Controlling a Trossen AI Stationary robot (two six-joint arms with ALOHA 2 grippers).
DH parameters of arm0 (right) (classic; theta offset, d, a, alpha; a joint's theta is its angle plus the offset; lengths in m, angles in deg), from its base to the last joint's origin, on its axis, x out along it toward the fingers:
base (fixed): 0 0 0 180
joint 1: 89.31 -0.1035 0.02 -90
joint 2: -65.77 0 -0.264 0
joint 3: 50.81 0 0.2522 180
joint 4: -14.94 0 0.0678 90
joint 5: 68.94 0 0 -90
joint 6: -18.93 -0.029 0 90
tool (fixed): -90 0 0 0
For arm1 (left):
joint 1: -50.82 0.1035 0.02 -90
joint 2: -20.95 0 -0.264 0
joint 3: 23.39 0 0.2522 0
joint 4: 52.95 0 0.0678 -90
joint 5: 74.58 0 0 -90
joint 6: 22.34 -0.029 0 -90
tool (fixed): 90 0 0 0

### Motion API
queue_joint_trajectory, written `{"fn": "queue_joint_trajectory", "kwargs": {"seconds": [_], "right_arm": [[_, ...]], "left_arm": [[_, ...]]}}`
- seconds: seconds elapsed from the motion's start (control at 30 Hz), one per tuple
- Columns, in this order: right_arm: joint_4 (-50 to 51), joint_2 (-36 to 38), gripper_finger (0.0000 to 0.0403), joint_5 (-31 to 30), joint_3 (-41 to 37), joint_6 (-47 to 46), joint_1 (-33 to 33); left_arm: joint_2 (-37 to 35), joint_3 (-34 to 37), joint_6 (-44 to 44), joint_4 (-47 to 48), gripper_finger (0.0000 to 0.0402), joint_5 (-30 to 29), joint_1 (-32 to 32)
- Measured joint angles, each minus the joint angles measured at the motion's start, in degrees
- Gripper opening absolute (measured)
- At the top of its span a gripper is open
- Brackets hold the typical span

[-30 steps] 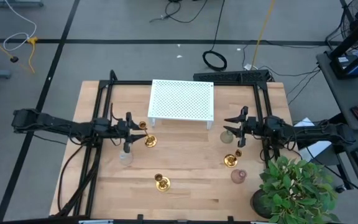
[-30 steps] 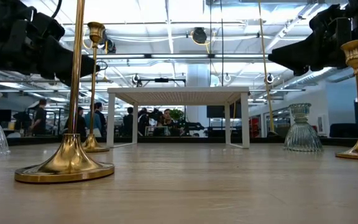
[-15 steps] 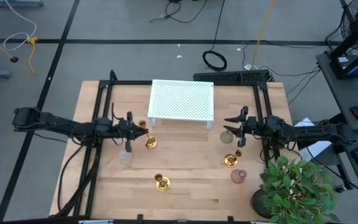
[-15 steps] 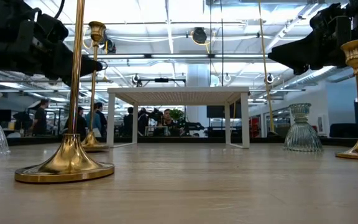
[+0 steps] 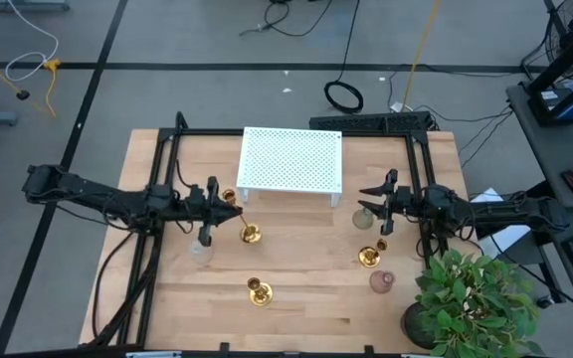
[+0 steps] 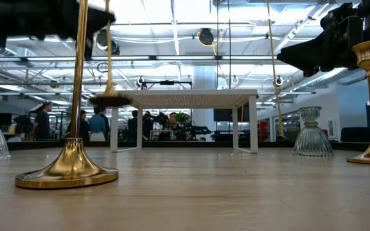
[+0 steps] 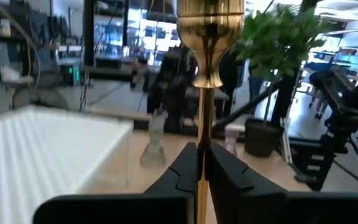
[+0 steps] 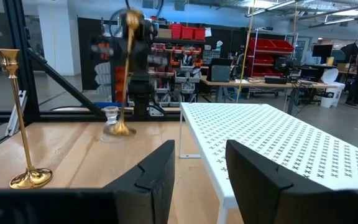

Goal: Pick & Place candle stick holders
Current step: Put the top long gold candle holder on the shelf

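My left gripper (image 5: 224, 204) is shut on a gold candlestick (image 5: 251, 235) at the table's middle left, in front of the white perforated stand (image 5: 291, 159). The candlestick's round base (image 6: 108, 99) is in the air. A second gold candlestick (image 5: 259, 291) stands on its base near the front edge. A third (image 5: 369, 257) stands at the right. My right gripper (image 5: 374, 193) is open and empty beside a clear glass holder (image 5: 366, 219), and its fingers frame the stand in the right wrist view (image 8: 197, 168). My left gripper pinches the candlestick's thin stem (image 7: 202, 163) between its two fingers, a little below the cup top (image 7: 209, 25). The fingers come level from the table's left and lie across the stem. The candlestick hangs roughly upright, its base (image 8: 122, 129) lifted clear of the table.
A clear glass holder (image 5: 202, 249) stands just in front of my left gripper. A pinkish glass holder (image 5: 381, 281) and a potted plant (image 5: 471, 298) stand at the front right. The black frame rails (image 5: 167, 159) run along both sides.
My left gripper has risen and gone a little toward the table's right with the candlestick. The candlestick's base has left the table and now hangs clear, shifted toward the right and near side. My right gripper has kept still.
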Motion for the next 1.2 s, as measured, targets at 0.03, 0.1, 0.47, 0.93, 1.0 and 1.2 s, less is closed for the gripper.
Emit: {"fn": "queue_joint_trajectory", "kwargs": {"seconds": [0.03, 0.1, 0.47, 0.93, 1.0, 1.2], "right_arm": [[0.0, 0.0, 0.0133, 0.0, 0.0, 0.0, 0.0], [0.0, 0.0, 0.0132, 0.0, 0.0, 0.0, 0.0], [0.0, 0.0, 0.0132, -0.2, 0.0, -0.1, 0.0], [0.0, 0.0, 0.0132, -0.2, 0.0, -0.1, 0.0], [0.0, 0.0, 0.0132, -0.2, 0.0, -0.1, 0.0], [0.0, 0.0, 0.0132, -0.2, 0.0, 0.0, 0.0]], "left_arm": [[0.3, -2.2, -0.4, 1.6, 0.0016, 0.0, -0.1], [1.4, -6.5, -0.9, 4.2, 0.0015, -0.8, 0.2], [9.7, -23.7, -4.7, 12.5, 0.0015, -0.9, 11.2], [18.4, -30.2, -3.9, 13.0, 0.0015, 6.8, 33.4], [19.2, -30.2, -3.8, 13.0, 0.0015, 7.2, 35.9], [22.1, -30.2, -2.6, 12.8, 0.0015, 12.5, 42.5]]}}
